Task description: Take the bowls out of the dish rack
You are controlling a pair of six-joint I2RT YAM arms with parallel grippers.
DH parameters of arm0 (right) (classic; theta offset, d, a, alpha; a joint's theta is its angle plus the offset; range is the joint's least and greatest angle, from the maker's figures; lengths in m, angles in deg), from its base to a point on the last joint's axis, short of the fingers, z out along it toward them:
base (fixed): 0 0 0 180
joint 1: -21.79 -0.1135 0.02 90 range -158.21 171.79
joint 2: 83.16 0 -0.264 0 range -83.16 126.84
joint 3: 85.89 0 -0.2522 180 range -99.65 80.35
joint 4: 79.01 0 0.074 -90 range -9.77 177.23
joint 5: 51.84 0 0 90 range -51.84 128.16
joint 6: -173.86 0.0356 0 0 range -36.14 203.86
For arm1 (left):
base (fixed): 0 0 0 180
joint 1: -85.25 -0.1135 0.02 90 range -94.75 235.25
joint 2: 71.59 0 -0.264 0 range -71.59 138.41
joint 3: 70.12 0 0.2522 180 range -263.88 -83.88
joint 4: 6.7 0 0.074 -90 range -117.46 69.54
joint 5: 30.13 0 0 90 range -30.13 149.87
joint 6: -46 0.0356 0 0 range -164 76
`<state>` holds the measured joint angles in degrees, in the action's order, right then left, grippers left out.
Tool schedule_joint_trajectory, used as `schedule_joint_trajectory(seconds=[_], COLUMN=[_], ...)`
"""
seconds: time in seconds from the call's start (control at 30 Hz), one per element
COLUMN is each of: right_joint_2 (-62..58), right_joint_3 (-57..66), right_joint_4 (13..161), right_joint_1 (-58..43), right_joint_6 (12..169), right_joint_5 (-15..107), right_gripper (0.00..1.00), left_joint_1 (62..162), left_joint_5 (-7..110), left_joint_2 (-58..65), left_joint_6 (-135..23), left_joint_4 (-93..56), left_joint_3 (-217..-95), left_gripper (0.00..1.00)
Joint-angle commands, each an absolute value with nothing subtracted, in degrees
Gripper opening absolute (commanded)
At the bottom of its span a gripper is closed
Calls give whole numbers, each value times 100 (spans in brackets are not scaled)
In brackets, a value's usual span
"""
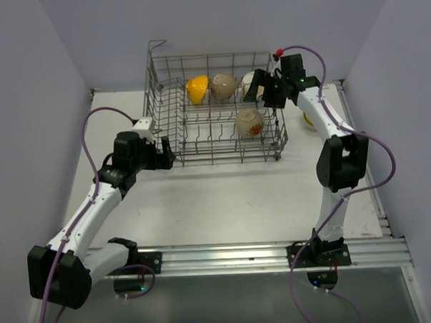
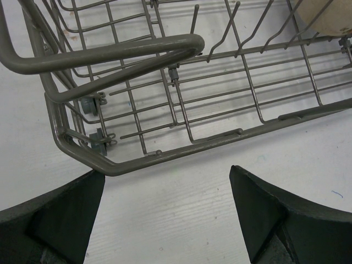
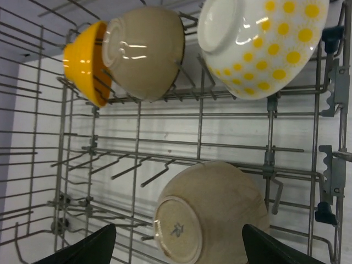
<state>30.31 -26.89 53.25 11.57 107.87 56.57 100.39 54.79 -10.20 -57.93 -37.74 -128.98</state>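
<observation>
The grey wire dish rack [image 1: 222, 152] stands at the back middle of the table. It holds a yellow bowl [image 1: 196, 88], a beige bowl [image 1: 224, 86] and a white bowl with yellow dots [image 1: 249, 80] in the back row, plus a second beige bowl [image 1: 249, 122] in front. My right gripper [image 1: 259, 89] is open above the rack's right side. In the right wrist view it [image 3: 177, 245] hangs over the front beige bowl [image 3: 212, 214], with the dotted bowl [image 3: 264, 44] beyond. My left gripper [image 1: 165, 153] is open and empty at the rack's near left corner [image 2: 104, 165].
A small yellow object [image 1: 308, 119] lies on the table right of the rack, partly behind the right arm. The rack has tall grid sides and a handle loop [image 1: 157, 44] at its back left corner. Purple walls close in the table on three sides.
</observation>
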Motion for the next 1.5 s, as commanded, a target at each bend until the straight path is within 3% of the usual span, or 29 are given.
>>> schedule_joint_trajectory(seconds=[0.0, 0.47, 0.9, 1.47], right_joint_2=[3372, 3761, 3962, 4446], right_joint_3=[-2899, -3268, -4278, -4077], right_joint_4=[5041, 4320, 2835, 2685], right_joint_1=[1204, 1142, 808, 501], right_joint_6=[10768, 10610, 10355, 10723], right_joint_5=[5732, 5468, 4256, 3350], right_gripper=[99, 99, 99, 99], left_joint_1=[10089, 10089, 10089, 10089], left_joint_5=[5240, 5108, 5072, 5108], left_joint_2=[-989, -998, -998, -1015], left_joint_6=[-5745, -5762, -5771, -5780], left_joint_4=[-3443, -3417, -3417, -3434], left_joint_3=[-12870, -12870, -12870, -12888], left_gripper=[100, 100, 100, 100])
